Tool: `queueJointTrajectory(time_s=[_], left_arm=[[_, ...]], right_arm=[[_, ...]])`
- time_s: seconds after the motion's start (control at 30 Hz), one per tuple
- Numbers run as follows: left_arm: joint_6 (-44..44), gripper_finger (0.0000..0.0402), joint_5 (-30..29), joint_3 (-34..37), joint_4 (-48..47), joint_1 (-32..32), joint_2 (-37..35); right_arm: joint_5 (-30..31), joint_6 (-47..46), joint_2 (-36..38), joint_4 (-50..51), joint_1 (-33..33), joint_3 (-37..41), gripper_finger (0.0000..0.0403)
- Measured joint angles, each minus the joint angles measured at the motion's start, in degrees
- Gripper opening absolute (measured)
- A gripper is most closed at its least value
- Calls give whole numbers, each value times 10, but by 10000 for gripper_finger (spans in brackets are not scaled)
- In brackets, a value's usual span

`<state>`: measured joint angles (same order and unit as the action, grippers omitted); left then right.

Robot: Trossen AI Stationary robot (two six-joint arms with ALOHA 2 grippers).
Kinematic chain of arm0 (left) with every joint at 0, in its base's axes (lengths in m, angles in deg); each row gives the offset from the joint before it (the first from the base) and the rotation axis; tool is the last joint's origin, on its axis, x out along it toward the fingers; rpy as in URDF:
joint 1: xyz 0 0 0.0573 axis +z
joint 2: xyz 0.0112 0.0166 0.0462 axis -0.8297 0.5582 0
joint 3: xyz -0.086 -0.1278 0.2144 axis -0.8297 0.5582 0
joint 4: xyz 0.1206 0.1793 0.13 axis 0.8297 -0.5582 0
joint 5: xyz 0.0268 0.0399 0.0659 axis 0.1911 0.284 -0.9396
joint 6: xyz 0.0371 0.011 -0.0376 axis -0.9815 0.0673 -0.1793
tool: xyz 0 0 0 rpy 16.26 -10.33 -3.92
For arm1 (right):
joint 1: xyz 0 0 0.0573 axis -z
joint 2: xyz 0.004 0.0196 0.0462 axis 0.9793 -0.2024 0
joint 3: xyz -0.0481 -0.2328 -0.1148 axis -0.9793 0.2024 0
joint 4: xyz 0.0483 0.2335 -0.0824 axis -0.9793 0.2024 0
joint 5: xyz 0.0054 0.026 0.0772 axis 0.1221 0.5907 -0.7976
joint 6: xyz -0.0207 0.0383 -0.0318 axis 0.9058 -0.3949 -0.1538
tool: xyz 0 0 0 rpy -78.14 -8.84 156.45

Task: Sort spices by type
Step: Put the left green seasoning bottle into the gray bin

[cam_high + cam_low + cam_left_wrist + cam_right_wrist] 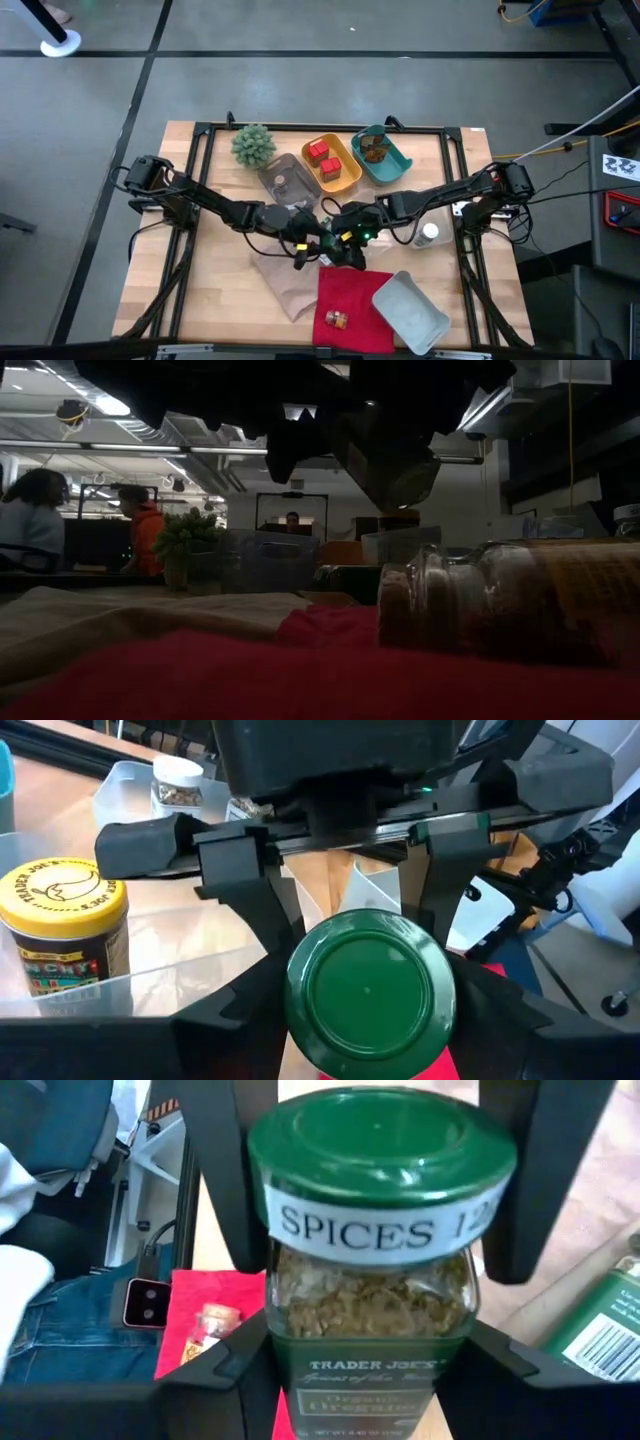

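Green-capped jar (375, 1240): hanging mid-surface, above the red cloth (352, 300) (oregano label).
Left tool (365, 1020): grasping the jar.
Right tool (375, 1370): also gripping the jar.

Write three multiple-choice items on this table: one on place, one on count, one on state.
1. The red tins sit in: A the orange tray; B the teal tray; C the beige cloth.
2. Red tins there: A one; B two; C four.
3. The small corked jar on the red cloth: A stands upright; B lies on its side; C hangs in a gripper.
Key: 1 A, the high view shows them inside it; 2 B, two red tops sit side by side; 3 B, the low view shows it lying flat.
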<state>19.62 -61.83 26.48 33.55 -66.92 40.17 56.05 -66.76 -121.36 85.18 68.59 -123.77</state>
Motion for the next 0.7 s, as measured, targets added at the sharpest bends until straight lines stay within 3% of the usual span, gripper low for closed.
queueJointTrajectory(time_s=[0.4, 0.7], left_arm=[[-26, 202, -6, -1, 8, -1, -2], [-28, 248, -9, -1, 1, -3, -10]], right_arm=[[19, 23, 0, -21, 0, 0, 204], [18, 21, 10, -7, 0, 0, 204]])
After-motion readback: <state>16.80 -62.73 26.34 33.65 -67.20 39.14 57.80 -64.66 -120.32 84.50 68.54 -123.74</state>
